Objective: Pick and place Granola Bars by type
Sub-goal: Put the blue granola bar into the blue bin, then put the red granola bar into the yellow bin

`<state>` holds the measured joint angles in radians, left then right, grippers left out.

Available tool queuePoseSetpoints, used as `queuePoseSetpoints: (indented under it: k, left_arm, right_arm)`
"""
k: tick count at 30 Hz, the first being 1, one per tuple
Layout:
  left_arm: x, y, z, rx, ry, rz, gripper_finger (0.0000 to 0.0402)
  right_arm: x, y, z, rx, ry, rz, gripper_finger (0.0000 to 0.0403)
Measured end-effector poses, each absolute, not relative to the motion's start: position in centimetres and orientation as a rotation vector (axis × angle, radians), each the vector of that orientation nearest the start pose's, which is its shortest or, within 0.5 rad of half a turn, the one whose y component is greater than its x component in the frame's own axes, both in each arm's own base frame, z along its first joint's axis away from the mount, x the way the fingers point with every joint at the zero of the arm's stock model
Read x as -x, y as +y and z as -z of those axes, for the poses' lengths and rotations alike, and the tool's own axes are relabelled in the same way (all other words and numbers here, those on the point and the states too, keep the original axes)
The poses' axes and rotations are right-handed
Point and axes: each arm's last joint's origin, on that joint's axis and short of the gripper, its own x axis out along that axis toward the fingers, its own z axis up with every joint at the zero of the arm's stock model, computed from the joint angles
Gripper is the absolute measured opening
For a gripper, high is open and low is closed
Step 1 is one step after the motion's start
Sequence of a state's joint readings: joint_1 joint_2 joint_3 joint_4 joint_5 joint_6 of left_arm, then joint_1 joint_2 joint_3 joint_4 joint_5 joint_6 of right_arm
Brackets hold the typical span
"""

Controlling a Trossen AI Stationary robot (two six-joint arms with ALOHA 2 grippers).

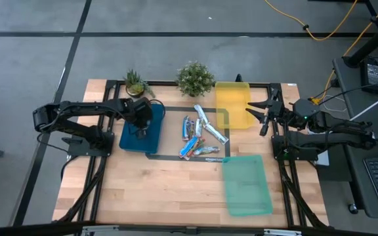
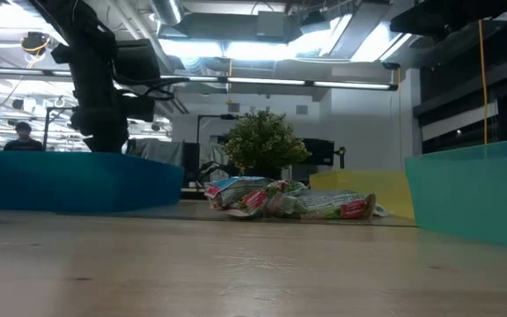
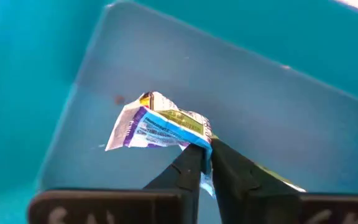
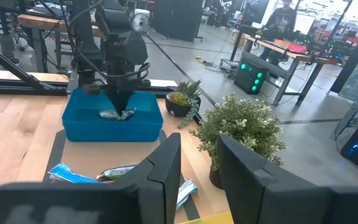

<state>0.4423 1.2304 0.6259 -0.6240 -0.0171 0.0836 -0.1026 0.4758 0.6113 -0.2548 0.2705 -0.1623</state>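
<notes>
A granola bar (image 3: 157, 124) in a blue, white and green wrapper sits inside the blue tray (image 1: 155, 143) at the table's left. My left gripper (image 3: 207, 150) reaches down into that tray and is shut on the bar. A pile of several more granola bars (image 1: 199, 134) lies on the table at the middle. My right gripper (image 1: 262, 115) hovers open at the right, beside the yellow tray (image 1: 231, 105), with nothing between its fingers (image 4: 166, 168). My left gripper pinches the bar near its middle between its two fingertips. The fingers come steeply from above, pointing down into the tray. The bar sticks out past the fingertips, low over the tray floor; I cannot tell whether it rests on the floor.
A green tray (image 1: 247, 187) lies at the near right. Two potted plants (image 1: 135, 82) (image 1: 194, 78) stand at the far edge. Bare wood spreads across the near half of the table (image 1: 163, 190).
</notes>
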Motion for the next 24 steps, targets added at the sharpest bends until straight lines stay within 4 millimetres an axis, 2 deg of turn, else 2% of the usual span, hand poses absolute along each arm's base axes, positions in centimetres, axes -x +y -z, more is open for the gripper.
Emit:
queuePoseSetpoints:
  k: [6,12,17,24]
  left_arm:
    - [-18.6,9.0,-18.7,0.162,1.214,-0.388,0.0102]
    - [-20.3,9.7,-22.6,0.073,1.103,-0.355,0.0154]
    - [-21.4,10.2,-26.1,0.019,0.995,-0.35,0.0164]
    - [-22.2,10.5,-29.8,0.053,0.866,-0.377,0.0163]
  right_arm:
    - [-11.3,-1.9,-30.6,0.17,0.149,0.362,0.0108]
    - [-11.4,-1.9,-30.6,0.17,0.149,0.362,0.0108]
    - [-11.4,-1.9,-30.6,0.145,0.145,0.364,0.0108]
    - [-11.3,-1.9,-30.5,0.118,0.146,0.365,0.0108]
